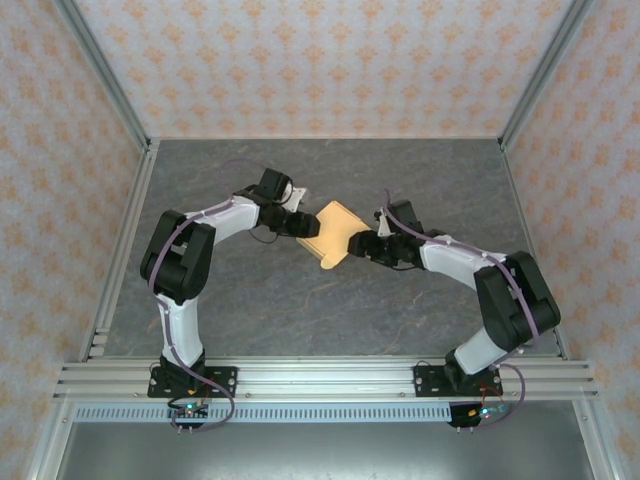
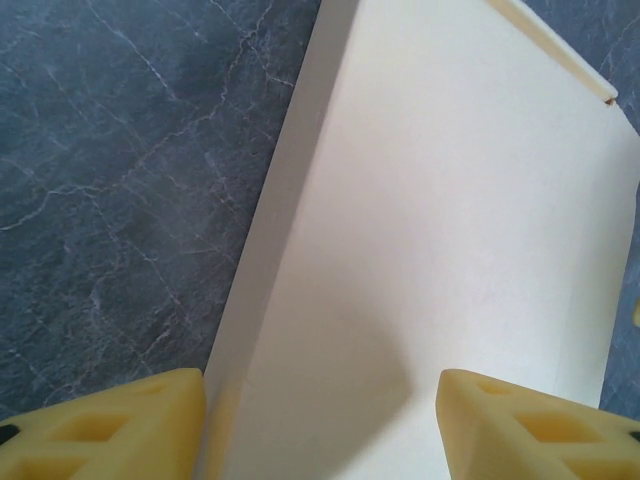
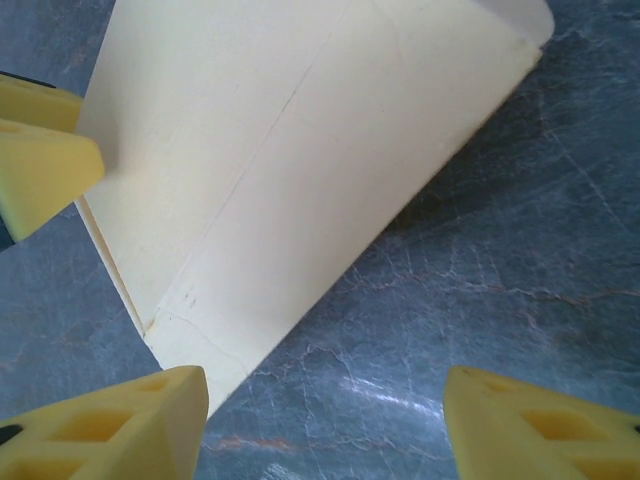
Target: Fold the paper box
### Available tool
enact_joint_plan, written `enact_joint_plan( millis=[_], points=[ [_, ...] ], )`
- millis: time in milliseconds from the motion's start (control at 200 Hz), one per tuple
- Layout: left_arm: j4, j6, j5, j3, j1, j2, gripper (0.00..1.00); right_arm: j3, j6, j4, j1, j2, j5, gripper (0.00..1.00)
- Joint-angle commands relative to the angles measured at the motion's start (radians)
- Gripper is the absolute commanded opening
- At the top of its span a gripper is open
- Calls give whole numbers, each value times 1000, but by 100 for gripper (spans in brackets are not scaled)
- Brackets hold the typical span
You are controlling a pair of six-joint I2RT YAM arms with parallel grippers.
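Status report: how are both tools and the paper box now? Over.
Left tool open, astride paper box edge. Right tool open, by its corner. Box lies between them. No obstacle seen.

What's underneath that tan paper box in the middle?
The dark marbled table shows all around the paper box. Anything directly beneath is hidden by the card itself.

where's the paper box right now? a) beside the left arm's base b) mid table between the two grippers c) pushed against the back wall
b: in the top view the paper box lies mid-table, with the left gripper at one side of it and the right gripper at the other.
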Motion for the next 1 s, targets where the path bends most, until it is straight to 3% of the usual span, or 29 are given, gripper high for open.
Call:
enact_joint_plan(
  millis=[0, 185, 601, 996],
  points=[
    [-19, 7, -20, 39, -2, -14, 64, -32, 73, 125, -6, 27, -42, 63],
    [-56, 19, -21, 102, 11, 26, 64, -57, 177, 295, -8, 84, -94, 56],
    [-126, 39, -19, 187, 19, 97, 58, -89, 230, 413, -8, 135, -120, 30],
    [-101, 7, 77, 158, 33, 115, 41, -99, 260, 499, -13, 149, -129, 13]
  ],
)
